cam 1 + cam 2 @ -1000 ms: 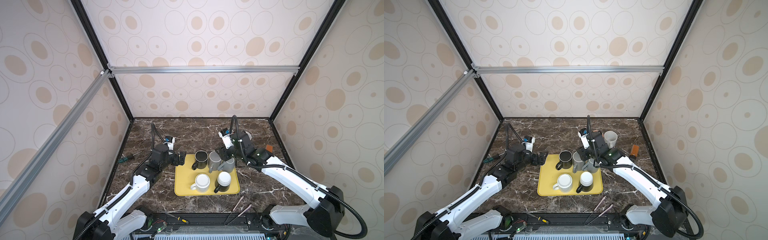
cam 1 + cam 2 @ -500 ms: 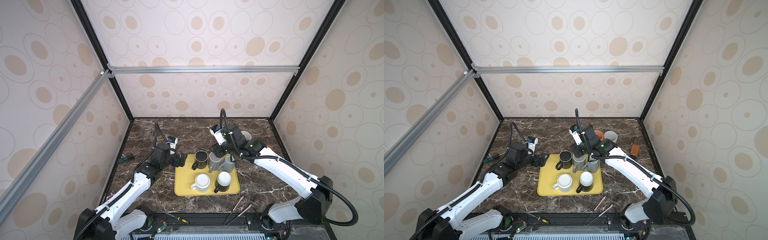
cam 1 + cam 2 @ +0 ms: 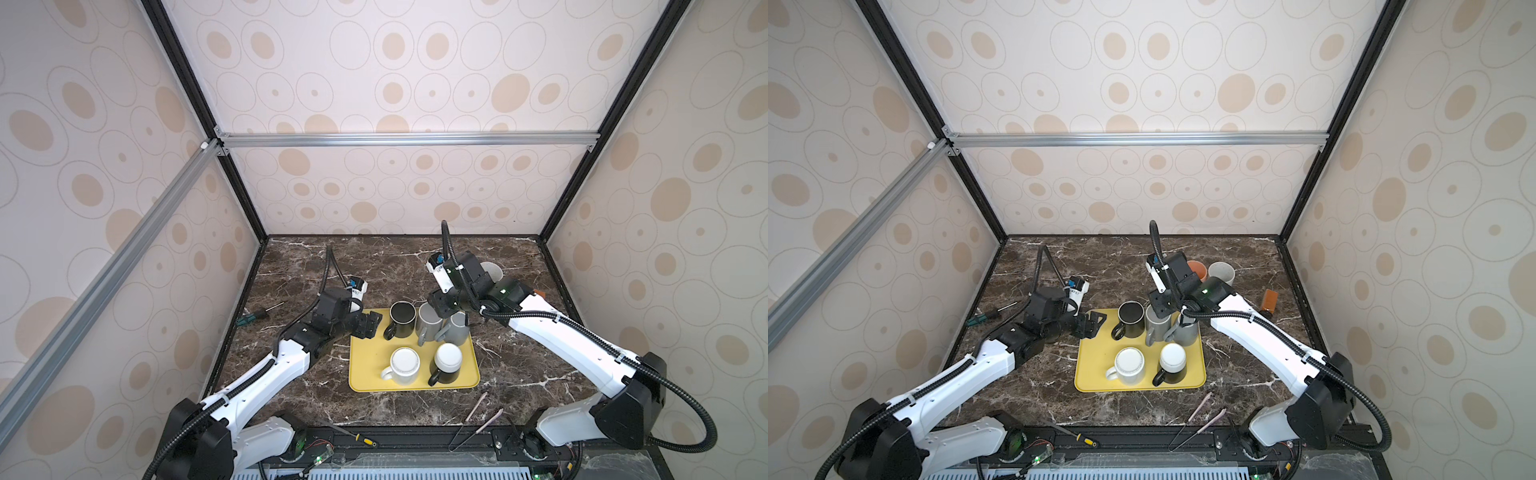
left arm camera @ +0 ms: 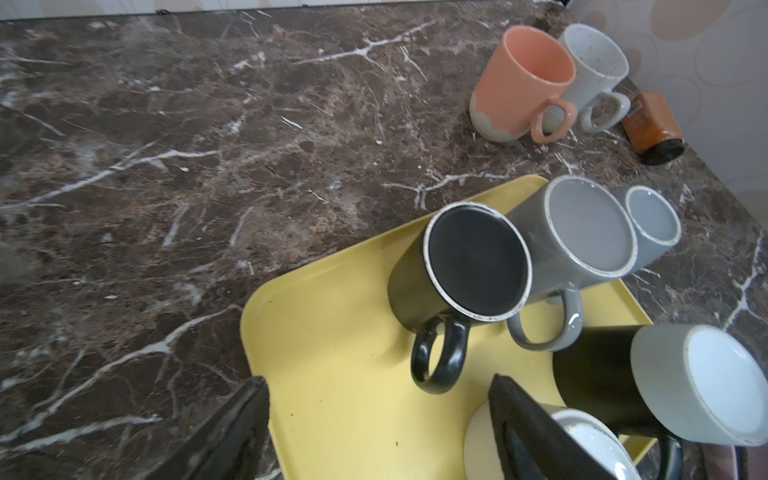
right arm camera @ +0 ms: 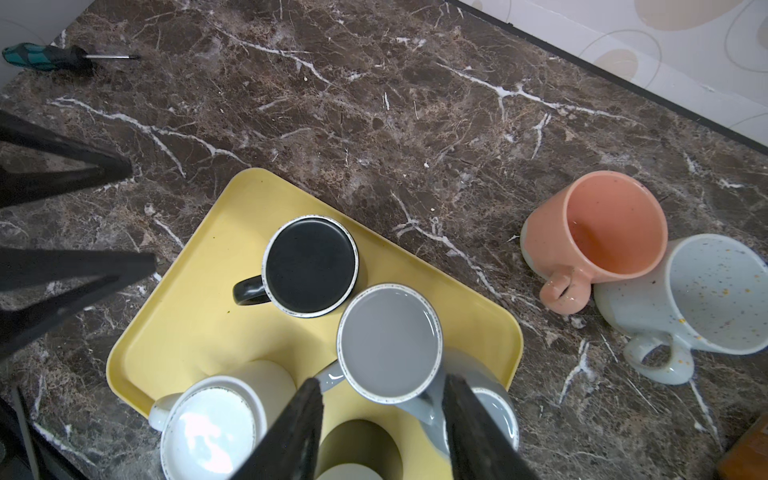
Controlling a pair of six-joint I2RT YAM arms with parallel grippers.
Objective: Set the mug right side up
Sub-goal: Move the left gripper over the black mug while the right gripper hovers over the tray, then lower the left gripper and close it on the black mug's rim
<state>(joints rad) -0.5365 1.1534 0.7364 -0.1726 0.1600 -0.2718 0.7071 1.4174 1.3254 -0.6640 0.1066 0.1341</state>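
Note:
Several mugs stand upside down on the yellow tray (image 3: 370, 374): a black mug (image 3: 402, 318), a grey mug (image 5: 388, 343), a smaller grey mug (image 3: 459, 330), a white mug (image 3: 405, 363) and a black mug with a white base (image 3: 448, 359). An orange mug (image 3: 1198, 270) and a speckled white mug (image 3: 1222, 272) stand upright on the table, back right. My left gripper (image 4: 378, 415) is open over the tray's back left corner, short of the black mug's handle. My right gripper (image 5: 382, 424) hovers open above the two grey mugs, holding nothing.
A green-handled screwdriver (image 3: 253, 318) lies left of the tray. A brown bottle (image 3: 1269, 301) lies on its side near the right wall. Tweezers (image 3: 478, 413) and a small screwdriver (image 3: 357, 436) lie at the front edge. Walls enclose the marble table (image 3: 299, 270).
My right arm has barely moved and is still above the grey mugs. The left jaws have narrowed a little; that arm has moved right and down, towards the black mug.

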